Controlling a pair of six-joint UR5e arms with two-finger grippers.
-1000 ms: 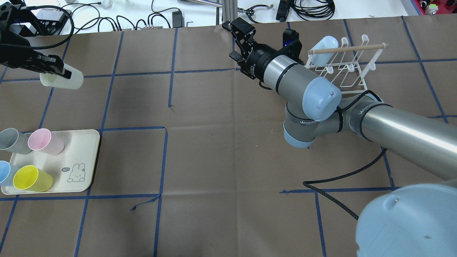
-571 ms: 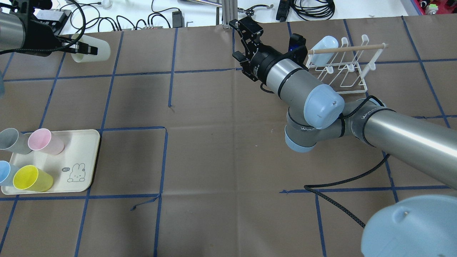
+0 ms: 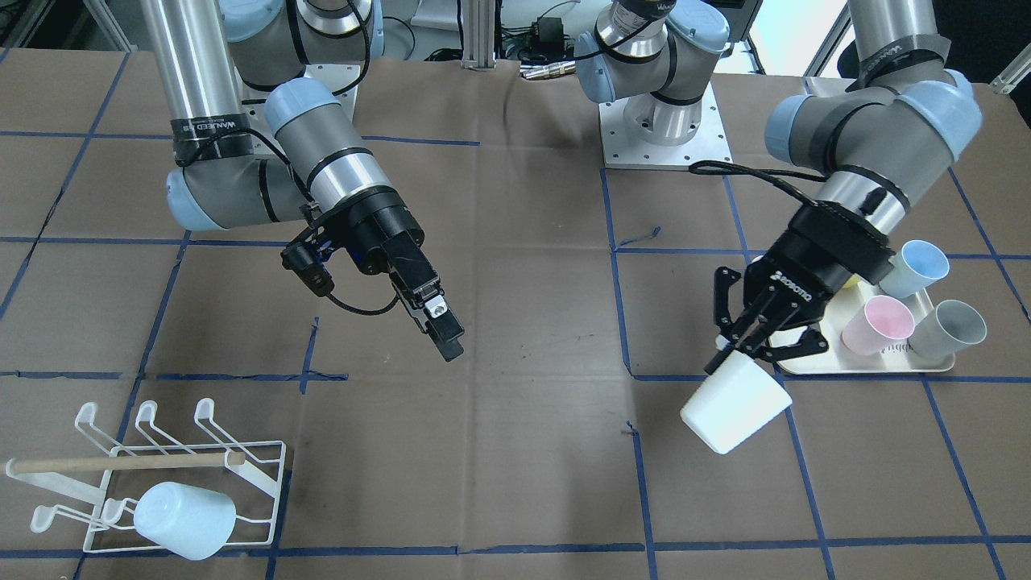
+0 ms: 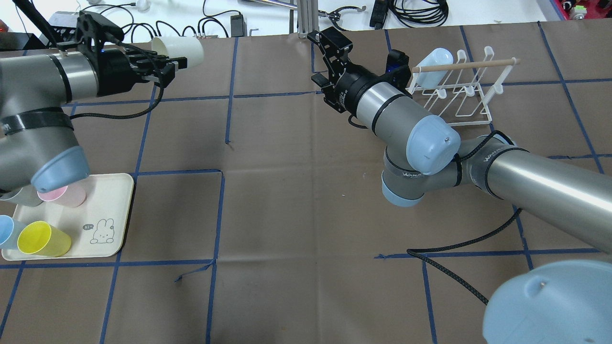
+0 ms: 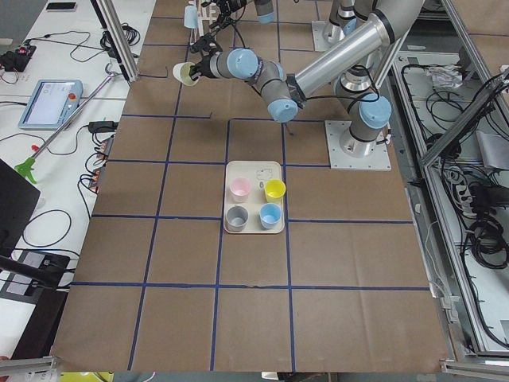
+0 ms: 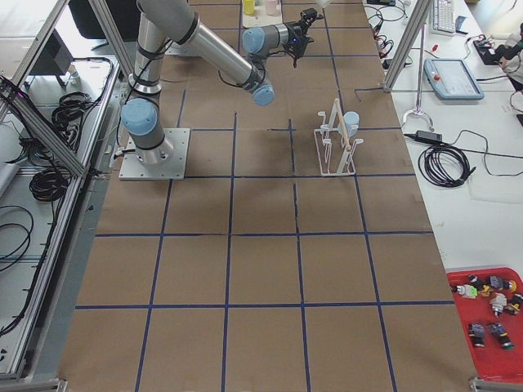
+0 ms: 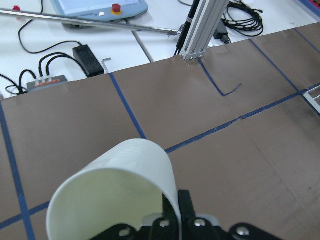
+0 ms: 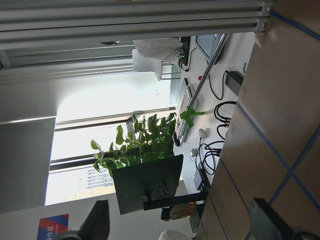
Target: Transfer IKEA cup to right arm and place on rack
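Here, the black left gripper (image 4: 172, 64) pinches the cream-white plastic cup (image 4: 184, 48) by its rim, aloft at 11 o'clock over the brown table (image 4: 287, 215), while the slim-fingered right gripper (image 4: 322, 59) gapes empty near the white wire rack (image 4: 466, 65) at 1 o'clock.

Plain cream cup (image 3: 734, 405), tilted, off the table, rim pinched by the left claw (image 3: 753, 338), white wire rack (image 3: 121, 462) well apart, beyond the spread-fingered right claw (image 3: 439, 322)
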